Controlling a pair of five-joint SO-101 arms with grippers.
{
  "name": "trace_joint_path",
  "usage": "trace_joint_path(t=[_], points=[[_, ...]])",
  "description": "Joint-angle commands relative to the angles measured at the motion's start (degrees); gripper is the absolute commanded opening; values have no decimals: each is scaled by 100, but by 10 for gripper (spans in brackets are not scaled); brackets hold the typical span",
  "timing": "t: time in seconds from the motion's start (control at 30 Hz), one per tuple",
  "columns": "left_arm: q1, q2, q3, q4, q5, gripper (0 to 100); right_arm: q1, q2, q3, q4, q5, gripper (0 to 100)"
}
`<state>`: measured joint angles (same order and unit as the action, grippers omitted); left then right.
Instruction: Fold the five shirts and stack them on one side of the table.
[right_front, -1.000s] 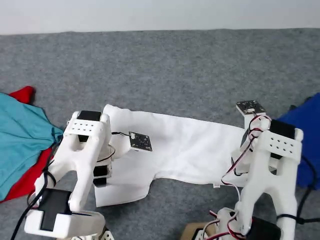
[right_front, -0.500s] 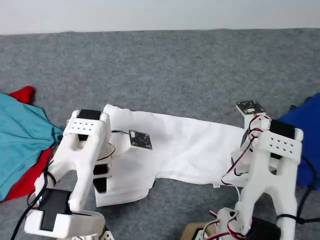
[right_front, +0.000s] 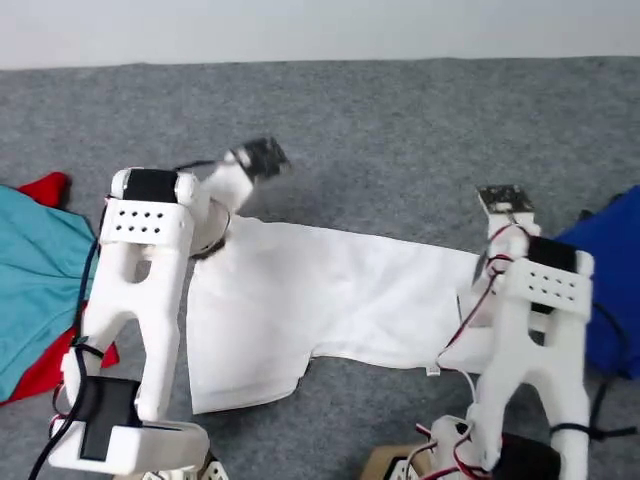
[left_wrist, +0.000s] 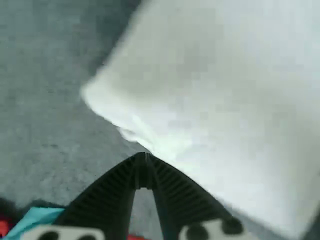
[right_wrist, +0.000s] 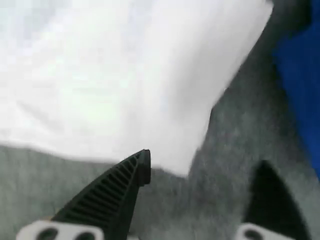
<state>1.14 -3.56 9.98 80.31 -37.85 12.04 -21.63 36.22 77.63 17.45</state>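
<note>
Five shirts are here: one white shirt (right_front: 340, 290), one teal shirt (right_front: 40, 270), one red shirt (right_front: 45, 188), one blue shirt (right_front: 615, 250), one black shirt.

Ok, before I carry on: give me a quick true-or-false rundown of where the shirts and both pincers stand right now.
1. The white shirt lies spread out on the table between the two arms. True.
2. The left pincer is wide open. False: its jaws are closed together, above a corner of the white shirt.
3. The teal shirt lies over the red shirt. True.
4. The blue shirt lies beside the left arm. False: it lies at the table's other side, next to the right arm.
5. The right pincer is shut on the white shirt. False: it is open, over that shirt's edge.
</note>
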Motion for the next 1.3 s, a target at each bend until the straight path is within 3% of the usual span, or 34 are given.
trace_joint_path(t=[0.0, 0.03, 0.17, 0.5, 0.73, 1.17, 1.27], points=[[35, 211, -198, -1029, 1433, 3, -479, -13, -246, -629, -404, 63], [35, 387, -207, -1231, 1723, 3, -611, -13, -246, -831, -492, 9], [185, 1222, -321, -1741, 2391, 3, -954, 154, -237, -1543, -870, 22], [255, 3103, -1631, -1635, 2778, 3, -945, 2158, -369, -2879, -923, 9], [-220, 4185, -3108, -396, 2769, 3, -479, 3099, -1020, -2870, -923, 9], [-9, 4774, -5868, 1969, 2541, 3, -479, 3222, -1354, -2519, -897, 9], [88, 4668, -6193, 2031, 2567, 3, -479, 3002, -1486, -2105, -905, 9]])
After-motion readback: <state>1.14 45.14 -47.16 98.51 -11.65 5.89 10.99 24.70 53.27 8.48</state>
